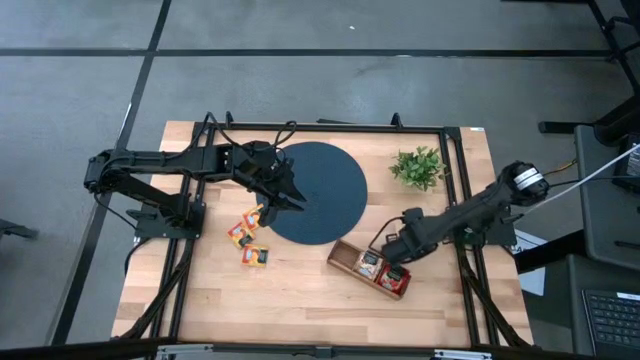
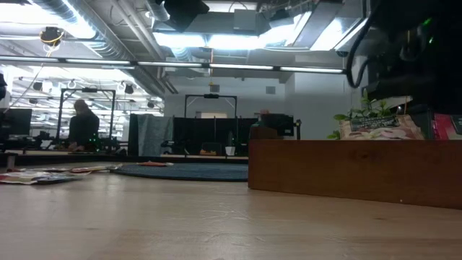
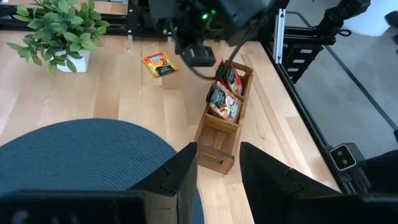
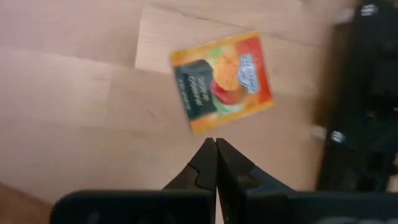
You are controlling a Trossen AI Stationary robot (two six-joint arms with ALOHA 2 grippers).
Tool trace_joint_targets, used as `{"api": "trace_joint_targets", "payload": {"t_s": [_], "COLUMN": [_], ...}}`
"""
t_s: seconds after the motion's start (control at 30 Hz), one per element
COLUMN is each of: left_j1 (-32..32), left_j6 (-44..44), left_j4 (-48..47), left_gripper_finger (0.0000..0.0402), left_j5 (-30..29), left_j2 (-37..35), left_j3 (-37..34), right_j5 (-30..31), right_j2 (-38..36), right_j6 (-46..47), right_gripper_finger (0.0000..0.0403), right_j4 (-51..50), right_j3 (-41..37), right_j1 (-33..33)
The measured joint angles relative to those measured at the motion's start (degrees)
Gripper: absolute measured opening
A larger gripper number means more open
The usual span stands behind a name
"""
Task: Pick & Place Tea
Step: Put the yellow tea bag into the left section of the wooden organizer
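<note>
Several tea packets (image 1: 245, 233) lie flat on the table left of the round blue mat (image 1: 325, 190). One orange packet (image 4: 224, 81) lies flat near the right arm and also shows in the left wrist view (image 3: 160, 64). More packets (image 3: 222, 99) stand in the wooden tray (image 1: 345, 255). My left gripper (image 3: 217, 168) is open above the mat's left edge (image 1: 285, 195). My right gripper (image 4: 216, 149) is shut, its tips just beside the orange packet's edge, next to the tray's far side (image 1: 392, 240).
A small green plant (image 1: 418, 166) in a white pot stands at the table's far right. The tray (image 2: 346, 170) lies slanted near the right front. Black frame rails (image 1: 455, 190) run along the table's edges. Bare wood shows in front of the mat.
</note>
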Motion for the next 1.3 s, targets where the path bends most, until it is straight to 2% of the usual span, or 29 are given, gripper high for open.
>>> {"api": "trace_joint_targets", "payload": {"t_s": [0.23, 0.43, 0.7, 0.77, 1.0, 1.2, 1.3], "left_j1": [0.00, 0.02, 0.00, 0.00, 0.00, 0.06, 0.06], "left_j6": [-0.32, -0.34, -0.34, -0.32, 1.19, 1.62, 1.73], "left_j4": [-0.22, -0.33, -0.33, -0.31, -0.25, -0.22, -0.22], "left_gripper_finger": [0.0115, 0.0116, 0.0116, 0.0116, 0.0116, 0.0116, 0.0116], "left_j5": [0.00, 0.02, 0.02, 0.04, 0.04, 0.04, 0.00], "left_j2": [0.00, 0.00, 0.00, 0.00, 0.00, 0.00, 0.00], "left_j3": [0.00, 0.00, 0.00, 0.00, -0.02, -0.02, -0.02], "right_j5": [-0.21, -3.09, -1.88, 1.47, 14.70, 19.74, 20.38], "right_j2": [0.00, 0.00, -0.15, -0.15, -1.39, -4.07, -5.76], "right_j6": [-2.33, -4.23, -1.84, -2.47, -9.06, -9.12, -12.21], "right_gripper_finger": [0.0002, 0.0001, 0.0001, 0.0001, 0.0000, 0.0000, 0.0000], "right_j4": [3.76, 16.71, 20.17, 23.95, 50.17, 49.86, 49.24], "right_j3": [-5.73, -12.88, -14.18, -13.33, -13.65, -12.55, -11.92], "right_j1": [-3.77, -6.49, -7.14, -7.17, -7.95, -8.71, -8.78]}}
